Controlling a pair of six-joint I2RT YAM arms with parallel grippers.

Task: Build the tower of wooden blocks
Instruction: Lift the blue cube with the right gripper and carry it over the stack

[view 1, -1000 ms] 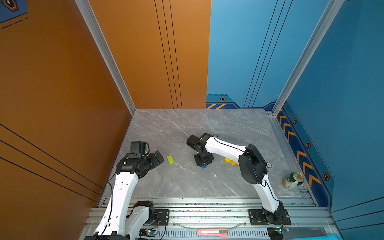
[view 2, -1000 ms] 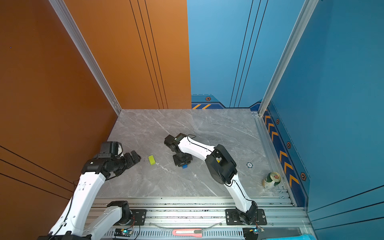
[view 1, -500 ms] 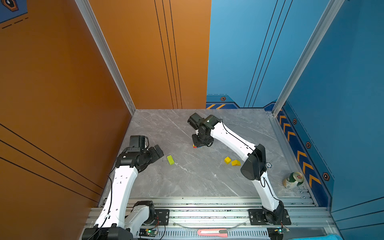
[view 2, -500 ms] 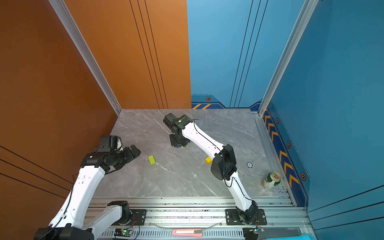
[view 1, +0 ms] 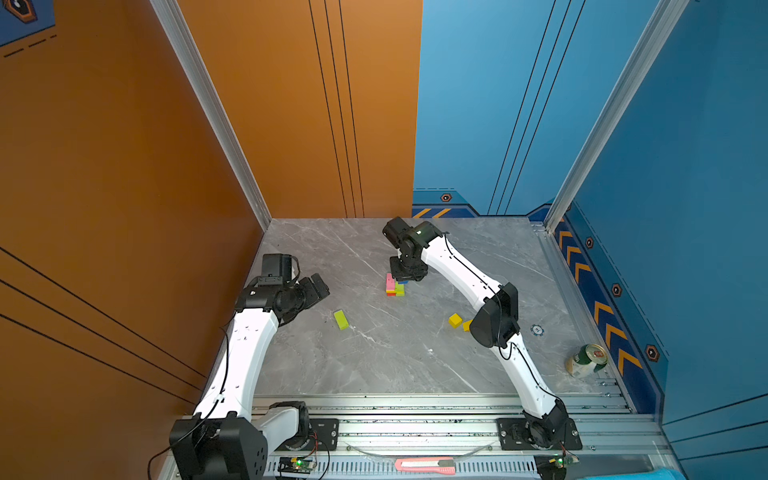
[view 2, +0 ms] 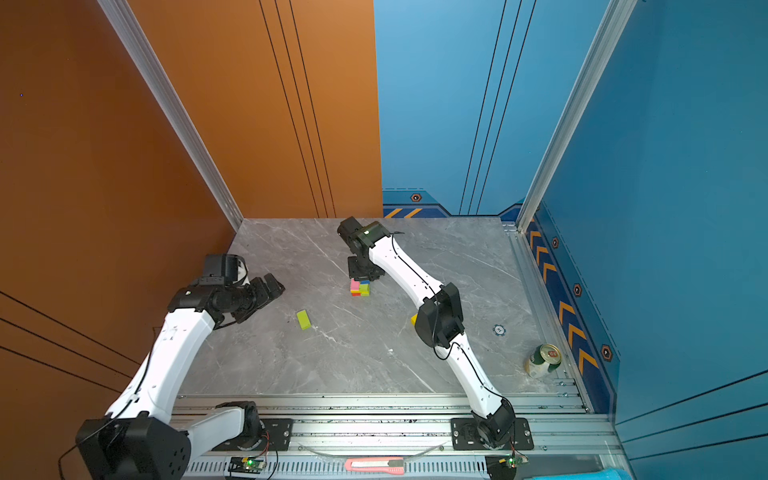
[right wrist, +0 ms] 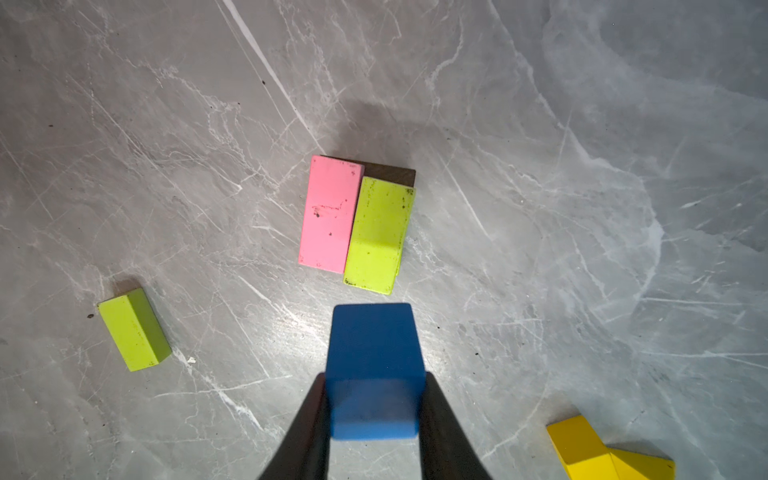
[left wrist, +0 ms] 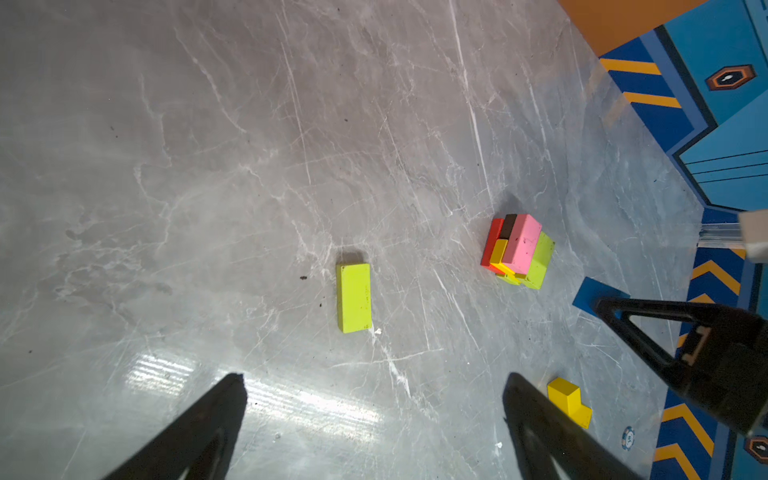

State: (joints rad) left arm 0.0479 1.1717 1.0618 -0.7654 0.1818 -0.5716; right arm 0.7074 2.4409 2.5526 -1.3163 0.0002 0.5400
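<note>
Your tower sits mid-frame on the worktop. Its pink bar and lime bar lie side by side on top, long axes up-down in both top views. Your right end effector pinches the blue cube close by it. Your left end effector is spread near the loose lime bar.

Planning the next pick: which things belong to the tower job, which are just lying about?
Job: half-built stack, held blue cube, loose lime block, two yellow blocks.
Lying about: drinks can, small blue disc, pink utility knife.
</note>
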